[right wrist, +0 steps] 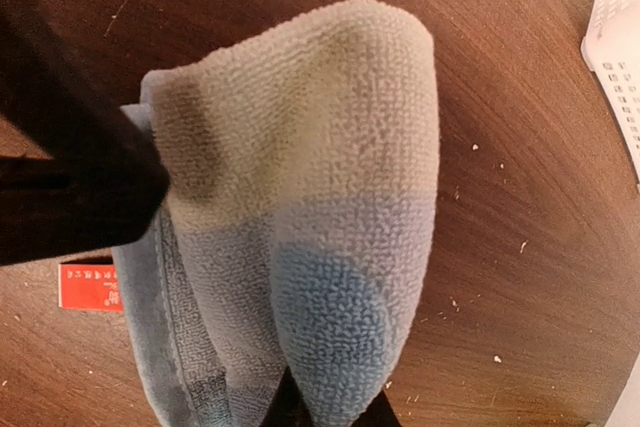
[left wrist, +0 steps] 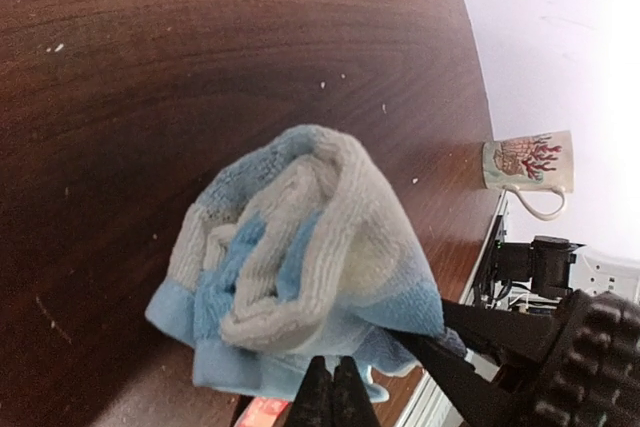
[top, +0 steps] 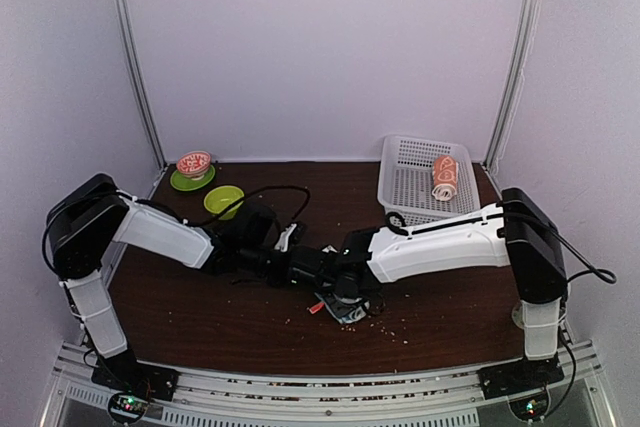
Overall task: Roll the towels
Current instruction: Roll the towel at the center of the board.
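Our right gripper (right wrist: 330, 412) is clamped on the near end of the light-blue towel (right wrist: 320, 177). Our left gripper (left wrist: 333, 392) has its fingers (left wrist: 318, 399) pressed together at the hem, and we cannot tell if cloth is caught. The towel is a loose, fluffy roll, pale with blue patches, at the middle of the table (top: 200, 297). Its long axis runs straight away from the right gripper, rounded end outermost.
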Robot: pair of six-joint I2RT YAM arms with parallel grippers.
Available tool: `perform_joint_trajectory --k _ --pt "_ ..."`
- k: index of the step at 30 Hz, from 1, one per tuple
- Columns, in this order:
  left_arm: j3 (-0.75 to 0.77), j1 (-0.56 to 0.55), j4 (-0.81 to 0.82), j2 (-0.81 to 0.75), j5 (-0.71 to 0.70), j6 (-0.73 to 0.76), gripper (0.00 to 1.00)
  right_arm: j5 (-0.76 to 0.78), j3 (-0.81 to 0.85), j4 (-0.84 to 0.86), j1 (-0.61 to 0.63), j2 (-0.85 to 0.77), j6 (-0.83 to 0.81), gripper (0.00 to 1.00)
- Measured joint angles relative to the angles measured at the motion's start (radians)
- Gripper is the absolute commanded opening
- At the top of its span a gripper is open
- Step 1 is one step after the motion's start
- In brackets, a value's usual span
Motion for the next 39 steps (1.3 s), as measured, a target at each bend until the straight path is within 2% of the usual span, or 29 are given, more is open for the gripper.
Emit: perform_joint_trajectory --k 2,5,12,18,23,31,39 --pt "0.026 0.0 0.019 0.043 0.01 -0.006 0.0 -0.003 -0.01 0.01 0.0 -0.003 -0.002 0.03" --pt "0.041 0.001 0.024 0.089 0.017 -0.013 0.0 -0.013 -0.037 0.045 0.0 -0.018 -0.009 0.15" --pt "0.041 0.001 0.012 0.14 0.017 -0.014 0.0 -0.115 -0.177 0.202 -0.003 -0.151 -0.044 0.35" --pt "0.041 0.001 0.012 0.14 0.012 -0.015 0.0 -0.266 -0.259 0.349 -0.03 -0.229 -0.061 0.37" --pt "0.038 0.002 0.013 0.14 0.009 -0.015 0.0 -0.336 -0.261 0.391 -0.039 -0.225 -0.079 0.38" --pt "0.023 0.002 0.016 0.132 0.008 -0.015 0.0 -0.417 -0.261 0.459 -0.04 -0.194 -0.085 0.55" --pt "-0.058 0.026 -0.061 0.023 -0.013 0.001 0.0 -0.486 -0.262 0.517 -0.052 -0.18 -0.088 0.64"
